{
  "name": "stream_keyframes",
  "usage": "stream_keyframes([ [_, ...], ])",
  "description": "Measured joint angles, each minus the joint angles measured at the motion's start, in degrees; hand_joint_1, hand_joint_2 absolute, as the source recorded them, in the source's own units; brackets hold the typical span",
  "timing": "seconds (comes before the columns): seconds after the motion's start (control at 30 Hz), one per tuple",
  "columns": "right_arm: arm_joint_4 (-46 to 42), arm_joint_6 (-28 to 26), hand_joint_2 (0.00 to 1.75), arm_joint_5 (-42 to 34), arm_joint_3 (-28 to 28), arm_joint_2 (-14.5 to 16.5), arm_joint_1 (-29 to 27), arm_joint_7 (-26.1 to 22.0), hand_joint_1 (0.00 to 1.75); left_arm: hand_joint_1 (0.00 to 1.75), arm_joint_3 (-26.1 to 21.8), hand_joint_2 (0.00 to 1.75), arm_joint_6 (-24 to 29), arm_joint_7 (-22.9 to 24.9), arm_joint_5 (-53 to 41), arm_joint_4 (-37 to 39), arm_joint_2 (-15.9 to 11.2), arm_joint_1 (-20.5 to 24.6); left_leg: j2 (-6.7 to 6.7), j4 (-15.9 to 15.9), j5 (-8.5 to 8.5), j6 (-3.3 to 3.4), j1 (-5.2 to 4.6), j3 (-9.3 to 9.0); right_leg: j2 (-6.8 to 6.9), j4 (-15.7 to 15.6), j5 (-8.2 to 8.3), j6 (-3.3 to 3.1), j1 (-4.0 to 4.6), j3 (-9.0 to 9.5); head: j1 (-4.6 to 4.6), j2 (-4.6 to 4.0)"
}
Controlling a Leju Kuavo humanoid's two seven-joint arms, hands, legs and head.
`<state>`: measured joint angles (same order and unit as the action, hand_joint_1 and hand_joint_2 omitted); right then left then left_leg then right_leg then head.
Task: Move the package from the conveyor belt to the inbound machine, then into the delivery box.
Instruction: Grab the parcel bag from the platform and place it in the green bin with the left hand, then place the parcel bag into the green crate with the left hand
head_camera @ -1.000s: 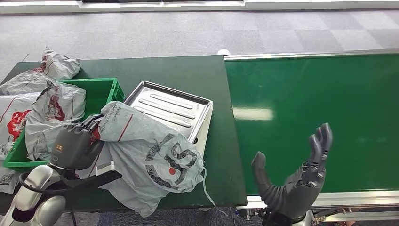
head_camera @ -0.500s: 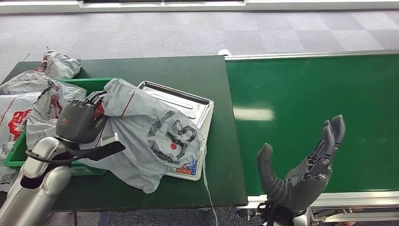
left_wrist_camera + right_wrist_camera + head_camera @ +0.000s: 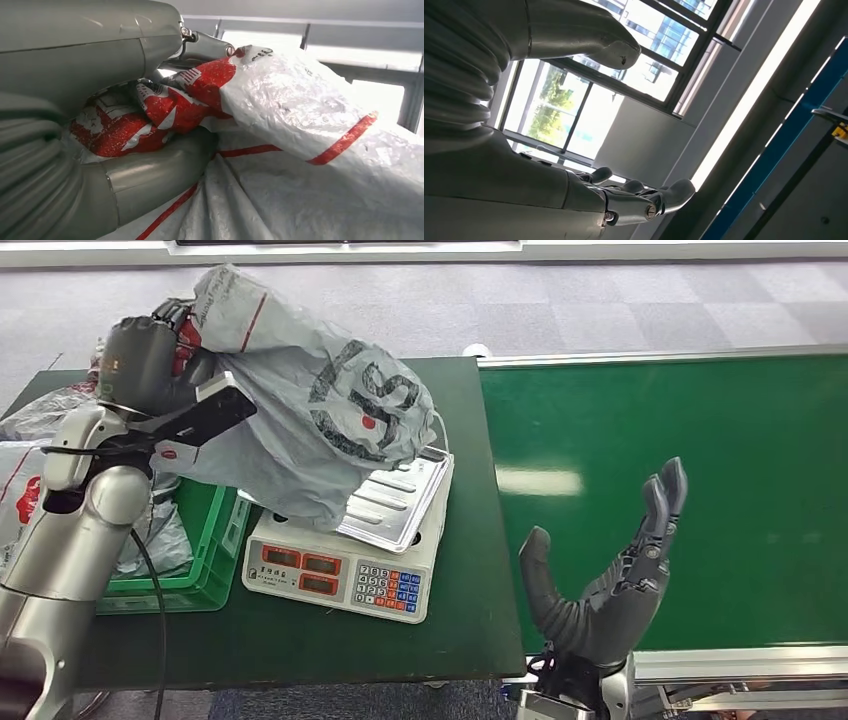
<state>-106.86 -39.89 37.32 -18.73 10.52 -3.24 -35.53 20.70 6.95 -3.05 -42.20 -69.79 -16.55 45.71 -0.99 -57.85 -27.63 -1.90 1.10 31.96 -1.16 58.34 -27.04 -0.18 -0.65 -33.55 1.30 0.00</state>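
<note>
A grey plastic mailer package (image 3: 310,410) with dark lettering and red markings hangs in the air, its lower end above the steel pan of the white scale (image 3: 345,565). My left hand (image 3: 145,360) grips its crumpled top, raised high over the green bin (image 3: 215,550). In the left wrist view the package (image 3: 280,150) has its red-printed end bunched inside my left hand (image 3: 100,130). My right hand (image 3: 605,585) stands open, palm up, at the near edge of the green conveyor belt (image 3: 700,470), holding nothing. In the right wrist view the right hand (image 3: 574,150) points toward windows.
Several other grey and red mailer bags (image 3: 30,480) lie in and around the green bin at the left. The dark green table (image 3: 420,640) carries the scale. Grey carpet floor (image 3: 560,310) lies beyond the table and belt.
My left hand has lifted the package up and away from me, off the table and bin side, uncovering the scale's front panel. My right hand shifted slightly left and away from me, still open.
</note>
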Motion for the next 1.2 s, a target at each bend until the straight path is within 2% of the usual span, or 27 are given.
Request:
stream_keyframes([
  [0.23, 1.0, 0.0, 1.75, 0.0, -0.8, -0.2, 0.7, 1.5, 0.00, 1.75, 0.0, 1.75, 0.0, 0.8, 0.4, 2.9, 0.9, 4.4, 0.00, 0.0, 0.01, 0.00, 0.01, 0.03, 0.00, 0.0, 0.01, 0.00, 0.00, -0.04, 0.01, 0.00],
  [0.3, 1.3, 0.0, 1.75, 0.3, -1.4, -0.6, 1.5, 3.5, 0.00, 1.75, 0.0, 1.75, 0.0, 2.6, -0.5, 4.7, 1.1, 7.5, 0.00, 0.0, 0.05, 0.00, 0.02, 0.07, 0.00, 0.0, 0.04, 0.00, 0.01, -0.08, 0.00, 0.00],
  [0.47, 2.2, 0.0, 1.75, 1.2, -2.7, -1.2, 3.9, 7.4, 0.00, 1.75, 0.1, 1.75, 0.0, 6.5, -4.6, 12.4, 2.1, 18.7, 0.00, 0.0, 0.10, 0.00, 0.01, 0.09, -0.01, 0.0, 0.11, -0.01, 0.01, -0.09, -0.01, 0.00],
  [0.6, 2.8, 0.0, 1.75, 1.2, -2.8, -1.6, 4.6, 7.8, 0.00, 1.75, 0.1, 1.75, 0.1, 6.9, -5.5, 16.7, 2.7, 23.5, 0.00, 0.0, 0.10, 0.00, 0.00, 0.09, -0.01, 0.0, 0.12, 0.00, 0.00, -0.09, -0.01, 0.00],
  [1.03, 3.4, 0.0, 1.75, 1.1, -3.6, -2.3, 5.2, 7.8, 0.00, 1.75, 0.1, 1.75, 0.2, 6.7, -5.9, 20.8, 3.5, 25.6, 0.00, 0.0, 0.10, 0.00, 0.00, 0.09, -0.01, 0.0, 0.12, 0.00, 0.00, -0.08, -0.01, 0.00],
  [1.2, 3.6, 0.0, 1.75, 0.7, -3.6, -2.4, 5.0, 7.2, 0.00, 1.75, 0.2, 1.75, 0.4, 8.1, -8.3, 23.1, 3.2, 26.3, 0.01, 0.0, 0.10, -0.01, 0.00, 0.09, -0.01, 0.0, 0.12, 0.00, 0.00, -0.07, -0.01, 0.00],
])
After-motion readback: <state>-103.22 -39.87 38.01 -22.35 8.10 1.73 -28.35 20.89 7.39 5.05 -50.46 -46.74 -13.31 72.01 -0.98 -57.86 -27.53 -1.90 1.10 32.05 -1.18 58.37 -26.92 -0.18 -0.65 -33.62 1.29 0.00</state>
